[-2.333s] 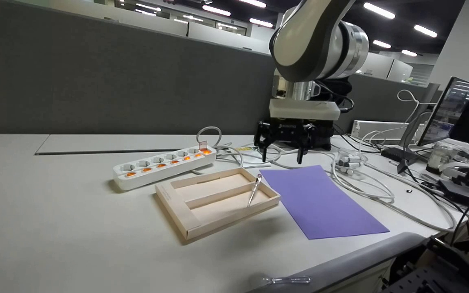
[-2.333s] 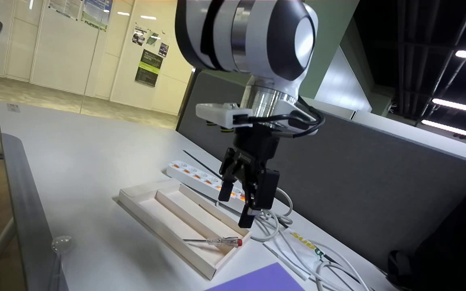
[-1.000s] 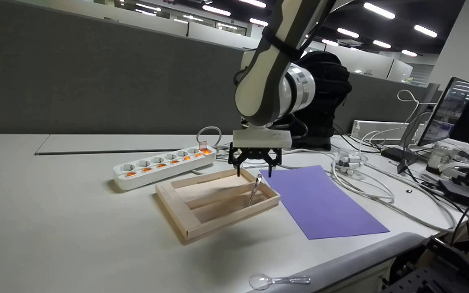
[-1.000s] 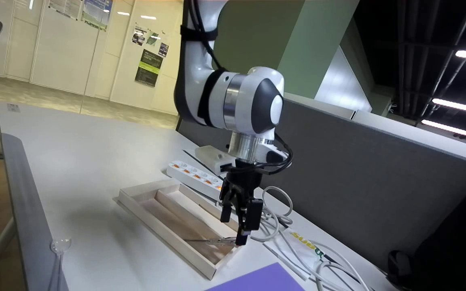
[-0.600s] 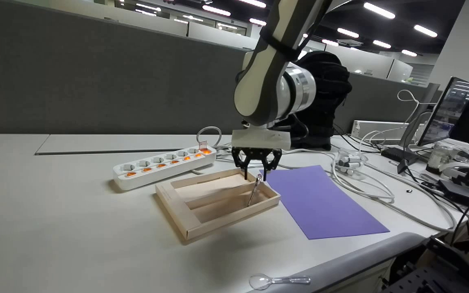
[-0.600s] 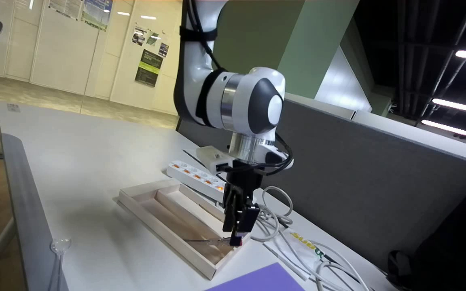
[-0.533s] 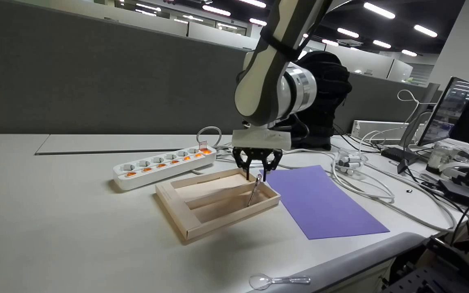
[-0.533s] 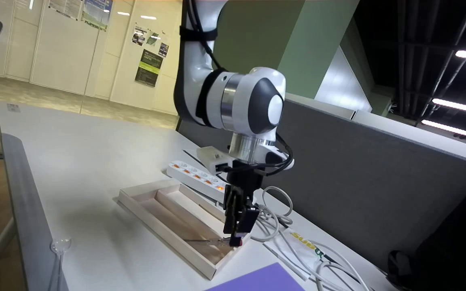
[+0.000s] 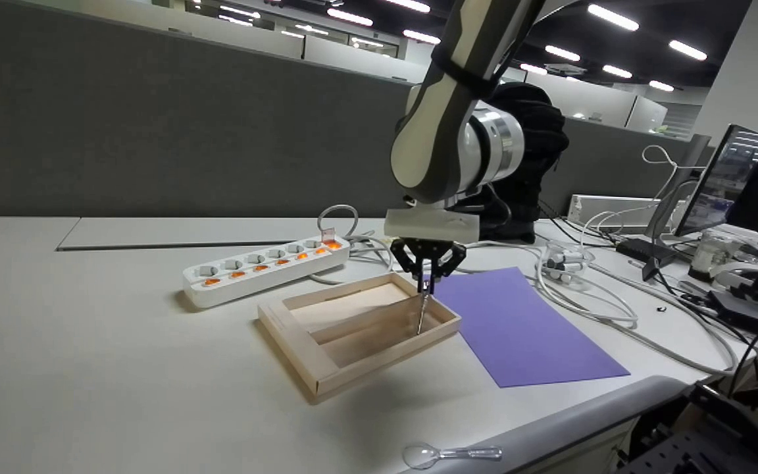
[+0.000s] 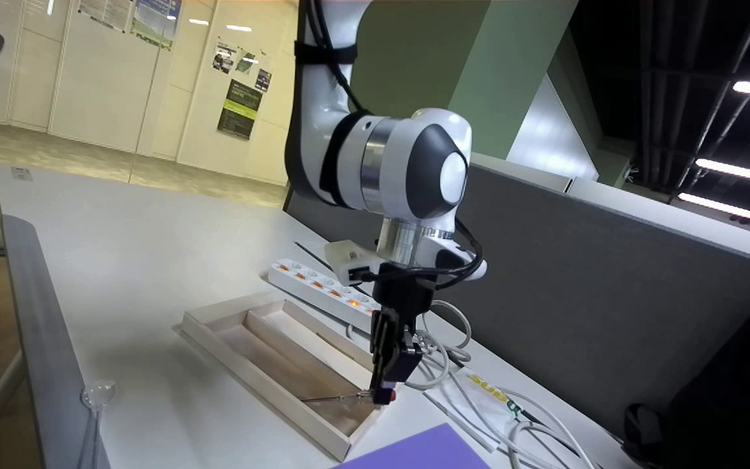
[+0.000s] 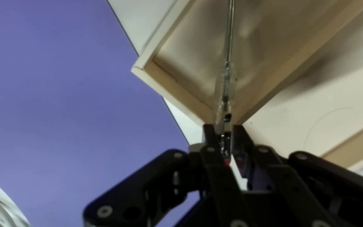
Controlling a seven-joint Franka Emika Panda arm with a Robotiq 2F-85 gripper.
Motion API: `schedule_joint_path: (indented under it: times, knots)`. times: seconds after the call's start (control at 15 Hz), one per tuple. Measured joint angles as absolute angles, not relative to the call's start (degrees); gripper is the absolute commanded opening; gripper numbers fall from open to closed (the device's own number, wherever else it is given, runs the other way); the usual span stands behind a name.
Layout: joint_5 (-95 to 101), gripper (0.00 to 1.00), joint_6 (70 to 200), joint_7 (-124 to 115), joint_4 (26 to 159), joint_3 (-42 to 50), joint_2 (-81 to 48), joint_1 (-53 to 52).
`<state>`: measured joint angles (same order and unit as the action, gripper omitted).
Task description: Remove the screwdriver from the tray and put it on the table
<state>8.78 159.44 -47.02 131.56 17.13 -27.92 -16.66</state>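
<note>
My gripper (image 9: 426,289) is shut on the handle end of the screwdriver (image 9: 422,316), over the tray's end nearest the purple sheet. In the wrist view the clear handle (image 11: 226,91) sits between the two black fingers, its red cap partly covered by one of them. The thin metal shaft (image 10: 329,398) slopes down into a compartment of the light wooden tray (image 9: 293,342); whether its tip touches the tray floor I cannot tell. The tray rests on the off-white table (image 9: 122,342).
A purple sheet (image 9: 530,329) lies beside the tray. Behind it are a white power strip (image 9: 267,273) and loose cables (image 10: 440,358). A clear plastic spoon (image 9: 458,454) lies at the table's front edge. A grey partition (image 9: 188,131) bounds the back.
The jaws have come down and closed around the screwdriver's handle. The screwdriver has shifted slightly right in an exterior view. The tray has slid a little as well.
</note>
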Motion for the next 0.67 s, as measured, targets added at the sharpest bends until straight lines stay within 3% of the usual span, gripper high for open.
schedule_joint_path:
  times: [0.33, 0.67]
  knots:
    - [10.84, 0.04, 161.93, -50.84, 133.95, 21.45, -23.51, -19.52]
    - [22.47, 0.04, 163.51, -64.93, 138.59, 32.09, -16.16, -24.22]
